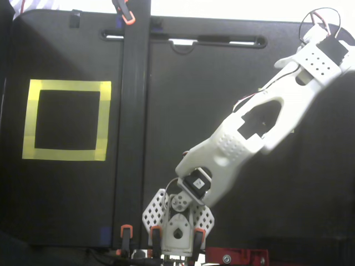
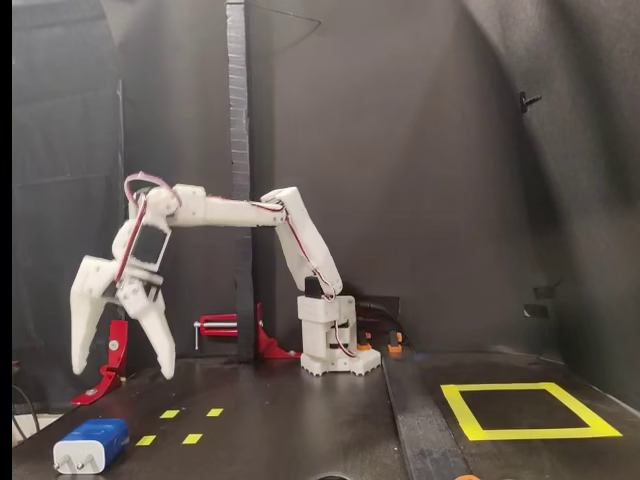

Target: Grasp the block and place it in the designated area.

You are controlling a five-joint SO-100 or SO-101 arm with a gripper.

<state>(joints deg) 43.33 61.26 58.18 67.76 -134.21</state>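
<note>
Hovering with tool [image 2: 120, 372] spread wide and empty, above and just behind block [image 2: 91, 445] lying near-left on desk [image 2: 300, 420]. Risking off-centre descent: finger could nudge block away. Designated area [image 2: 527, 410] sitting far right.

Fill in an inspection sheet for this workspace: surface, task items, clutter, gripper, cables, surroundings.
Surface: black table, split by a raised black strip.
Job's things: blue block lies at the table's front left in the side-on fixed view, prongs not discernible; yellow-taped designated area empty.
Clutter: four small yellow tape squares; red clamps.
Gripper: gripper open, in the air above the block, holding nothing.
Cables: red and white wires loop along the arm.
Surroundings: black backdrop.
</note>
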